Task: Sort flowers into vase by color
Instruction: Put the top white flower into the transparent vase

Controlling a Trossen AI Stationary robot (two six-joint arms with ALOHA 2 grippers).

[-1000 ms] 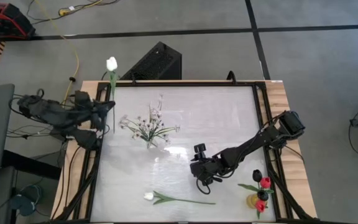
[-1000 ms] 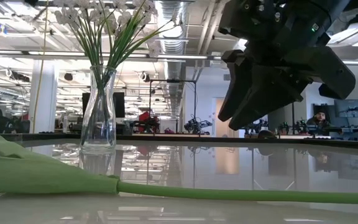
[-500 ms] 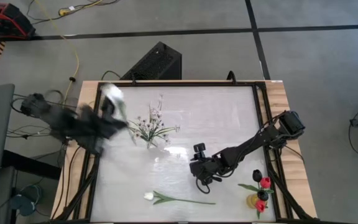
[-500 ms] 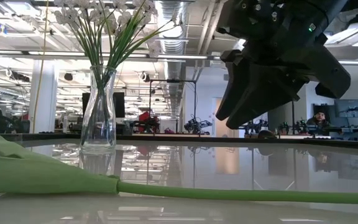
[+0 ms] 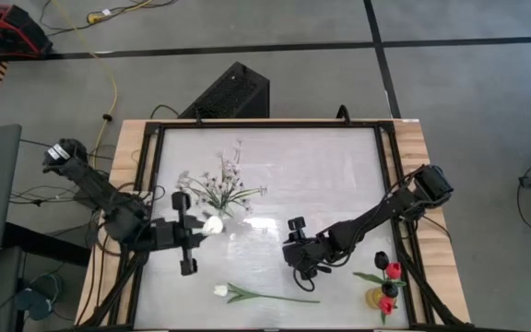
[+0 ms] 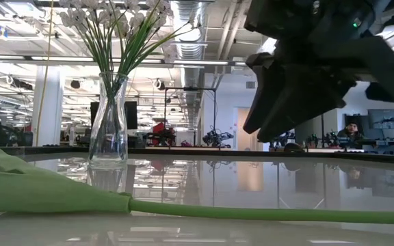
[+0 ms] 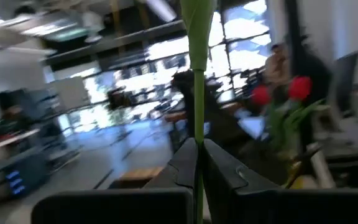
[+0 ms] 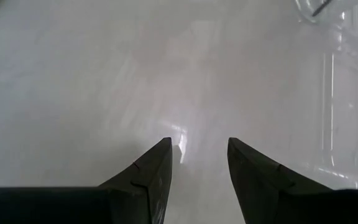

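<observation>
My left gripper [image 5: 198, 231] is shut on a white tulip, whose head [image 5: 212, 224] stands just on the near side of the clear vase [image 5: 221, 208] of white sprigs. In the left wrist view the green stem [image 7: 199, 74] rises between my fingers. My right gripper [image 5: 300, 256] is open and hovers over bare table [image 8: 197, 93], right of that vase. A second white tulip [image 5: 221, 290] lies flat near the near edge, its stem [image 6: 252, 212] running toward the right. Red tulips [image 5: 391, 277] stand in a yellow vase [image 5: 374, 297] at the near right corner. My left gripper pinches the white tulip's green stem [image 7: 197, 134] between its two fingers. The fingers come level from the table's left and lie across the stem. The tulip is lifted clear and stands about upright, with its head above the fingers and out of the wrist view.
A black frame [image 5: 265, 124] rims the white table. Free room lies across the far right half and the middle. A black box [image 5: 233, 92] sits on the floor beyond the far edge. A person [image 7: 277, 59] shows in the room beyond.
My left arm has swung fast from the table's far left corner toward the near edge and the right, carrying the white tulip to just beside the sprig vase. The tulip has turned from lying along the left edge to standing upright. My right gripper has hardly moved.
</observation>
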